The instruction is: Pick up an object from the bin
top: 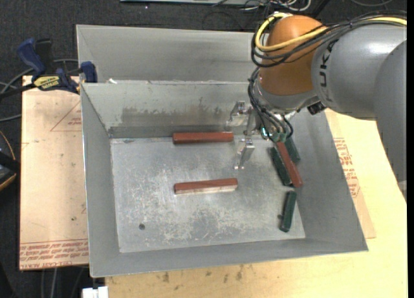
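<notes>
So the robot's metal gripper [244, 153] hung over the back right part of the grey metal bin [97, 180]. Its tip was just beside the right end of a flat reddish-brown bar, wood by the look of it [202, 138], which lay along the foot of the back wall. Honestly I couldn't tell whether the gripper was spread or pressed together, and I saw nothing in it.

That back bar looked like the nearest candidate, but imo a tricky one. The wall sat right behind it, so closing across its narrow width would want the gripper centred carefully and clear of the wall.

A second reddish-brown bar [205, 187] lay alone mid-floor, well apart from everything, and looked like the easier grab. A dark green and reddish pair of bars [284, 161] rested against the right slope, with one dark green bar [286, 211] below them. I'd have skipped those, too close to the side.
</notes>
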`<state>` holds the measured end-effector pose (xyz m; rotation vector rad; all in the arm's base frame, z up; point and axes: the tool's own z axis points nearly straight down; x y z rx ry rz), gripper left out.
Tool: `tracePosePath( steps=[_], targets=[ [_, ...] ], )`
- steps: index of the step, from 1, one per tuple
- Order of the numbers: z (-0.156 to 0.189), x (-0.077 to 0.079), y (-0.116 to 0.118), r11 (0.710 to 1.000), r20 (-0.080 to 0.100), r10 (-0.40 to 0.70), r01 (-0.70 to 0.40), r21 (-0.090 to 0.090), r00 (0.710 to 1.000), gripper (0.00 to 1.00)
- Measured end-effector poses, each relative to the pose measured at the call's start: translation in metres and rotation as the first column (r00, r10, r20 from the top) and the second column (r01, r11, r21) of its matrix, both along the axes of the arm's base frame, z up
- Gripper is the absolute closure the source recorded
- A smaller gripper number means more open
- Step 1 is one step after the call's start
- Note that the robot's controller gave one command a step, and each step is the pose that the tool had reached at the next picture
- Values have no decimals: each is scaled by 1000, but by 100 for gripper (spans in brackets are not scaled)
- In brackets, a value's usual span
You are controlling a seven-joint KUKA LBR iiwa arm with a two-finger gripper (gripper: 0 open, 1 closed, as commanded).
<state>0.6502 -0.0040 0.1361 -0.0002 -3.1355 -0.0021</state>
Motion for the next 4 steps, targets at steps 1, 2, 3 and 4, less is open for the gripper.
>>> tracePosePath(
  steps=[1, 2, 3, 4],
  targets=[
    [5, 2, 0, 1000, 8, 0, 0, 0, 1000, 0],
    [-57, -53, 30, 997, 24, 79, -79, 0, 997, 100],
    [-57, -53, 30, 997, 24, 79, -79, 0, 997, 100],
    [72, -20, 23, 993, 11, 115, -115, -1, 993, 100]
  ],
)
